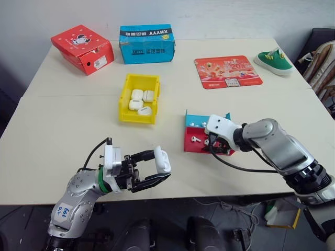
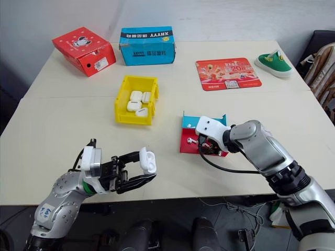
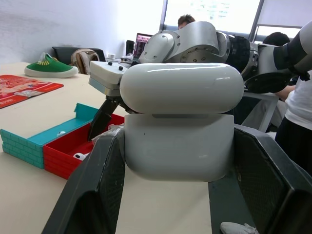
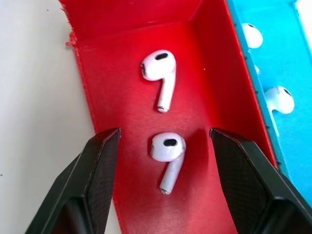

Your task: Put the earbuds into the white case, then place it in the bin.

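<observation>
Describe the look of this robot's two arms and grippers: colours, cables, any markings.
Both arms are silver-grey metal with black joint rings. The left arm has a green band at the wrist and a white sticker with blue handwriting. Each wrist carries a white block; a black cable loops beside each. The left gripper and right gripper have black, textured fingers.

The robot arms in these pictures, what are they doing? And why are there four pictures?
It is a robot with two arms; each ends in a gripper with two black fingers. Two pictures come from cameras on its head, looking down at the table. The other two come from cameras on its wrists.

The left gripper is shut on a white case, its lid up. The right gripper hangs open over the red half of a red-and-blue tray, with an earbud between its fingers. More earbuds lie in the tray.

The yellow bin holds more white cases. Farther back lie a red box, a blue box, a red mat and a green shoe.
</observation>
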Tool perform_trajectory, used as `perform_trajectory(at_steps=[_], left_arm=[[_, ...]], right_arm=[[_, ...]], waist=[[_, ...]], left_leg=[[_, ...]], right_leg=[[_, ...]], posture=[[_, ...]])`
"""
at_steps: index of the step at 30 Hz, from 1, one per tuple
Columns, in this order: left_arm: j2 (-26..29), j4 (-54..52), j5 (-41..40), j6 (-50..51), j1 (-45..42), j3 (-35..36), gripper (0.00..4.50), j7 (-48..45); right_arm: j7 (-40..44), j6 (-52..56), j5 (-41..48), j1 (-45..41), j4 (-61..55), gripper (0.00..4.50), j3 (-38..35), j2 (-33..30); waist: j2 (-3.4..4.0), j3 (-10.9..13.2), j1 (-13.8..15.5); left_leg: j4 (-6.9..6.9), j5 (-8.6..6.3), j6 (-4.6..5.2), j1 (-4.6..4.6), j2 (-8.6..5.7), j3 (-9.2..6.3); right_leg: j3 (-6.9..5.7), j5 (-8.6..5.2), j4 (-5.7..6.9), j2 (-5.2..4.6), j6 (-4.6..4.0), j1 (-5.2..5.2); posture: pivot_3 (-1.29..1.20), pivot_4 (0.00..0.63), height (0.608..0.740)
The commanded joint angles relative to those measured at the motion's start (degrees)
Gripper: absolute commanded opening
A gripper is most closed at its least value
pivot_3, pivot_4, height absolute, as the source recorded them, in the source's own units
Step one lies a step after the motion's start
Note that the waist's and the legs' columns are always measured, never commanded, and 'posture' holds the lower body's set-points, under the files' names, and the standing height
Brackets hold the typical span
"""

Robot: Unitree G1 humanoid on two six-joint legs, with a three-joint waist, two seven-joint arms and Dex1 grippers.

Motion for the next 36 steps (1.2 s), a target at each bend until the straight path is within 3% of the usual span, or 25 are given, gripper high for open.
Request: perform_trajectory(at_steps=[1, 4, 6, 13, 27, 32, 34, 36], left_arm=[[0.46, -2.79, 0.12, -0.86, 0.10, 0.22, 2.79, 0.16], [0.60, -2.84, 0.11, -0.95, 0.25, 0.24, 2.79, 0.18], [0.67, -2.91, 0.04, -0.91, 0.27, 0.26, 2.79, 0.25], [1.01, -3.27, -0.30, -0.65, 0.43, 0.42, 2.79, 0.35], [0.77, -3.42, -0.85, -0.57, -0.65, 0.61, 2.79, 0.67], [-1.30, -3.59, -6.60, 2.26, -4.88, 1.24, 2.79, 1.86], [-1.26, -3.51, -13.17, 7.25, -7.93, 1.74, 2.79, 2.13], [-1.84, -2.44, -16.94, 9.42, -11.39, 2.92, 2.79, 2.86]], right_arm=[[0.52, 0.77, -0.91, -0.51, 0.34, 2.93, -0.49, 0.54], [1.13, 1.25, -1.29, -0.32, 0.41, 2.93, -0.24, 0.56], [1.68, 1.67, -1.31, 0.03, 0.09, 2.56, -0.13, 0.31], [2.70, 2.68, -1.46, 0.71, -0.59, 0.40, -0.04, -0.15], [4.61, 1.28, 0.31, 1.42, -0.68, 0.40, -3.44, -0.87], [10.60, -8.87, 13.11, 4.06, -2.16, 0.40, -20.75, 0.27], [14.32, -12.76, 24.91, 5.82, -2.50, 0.40, -31.12, 5.47], [11.42, -11.65, 34.28, 6.33, -3.33, 0.40, -38.98, 11.36]], waist=[[0.00, 0.00, -0.02], [0.00, 0.00, 0.00], [0.00, 0.00, 0.02], [0.00, 0.00, 0.00], [0.00, 0.00, 0.10], [-0.01, 0.01, 0.38], [-0.06, 0.03, 0.34], [-0.07, 0.02, 0.15]], left_leg=[[0.00, 0.00, 0.00, 0.00, 0.00, 0.00], [0.00, 0.00, 0.00, 0.00, 0.00, 0.00], [0.00, 0.00, 0.00, 0.00, 0.00, 0.00], [0.00, -0.01, -0.01, 0.00, 0.00, 0.00], [0.00, -0.01, -0.02, 0.00, 0.01, -0.01], [0.00, -0.02, 0.00, -0.06, -0.01, -0.02], [-0.01, -0.01, 0.02, -0.07, 0.00, -0.08], [-0.03, -0.01, 0.00, -0.01, 0.06, -0.17]], right_leg=[[0.00, 0.00, 0.00, 0.00, 0.00, 0.00], [0.00, 0.00, 0.00, 0.00, 0.00, 0.00], [0.00, 0.00, 0.00, 0.00, 0.00, 0.00], [0.00, 0.00, 0.00, -0.01, 0.00, 0.00], [0.00, 0.00, -0.01, -0.01, 0.00, 0.00], [0.00, 0.01, -0.04, -0.02, 0.01, 0.00], [-0.04, 0.03, -0.08, 0.02, 0.06, 0.06], [-0.13, 0.05, -0.05, 0.09, 0.08, 0.20]], posture=[[0.00, 0.150, 0.740], [0.00, 0.150, 0.740], [0.00, 0.150, 0.740], [0.00, 0.150, 0.740], [0.00, 0.150, 0.740], [0.00, 0.150, 0.740], [0.00, 0.150, 0.740], [0.00, 0.150, 0.740]])
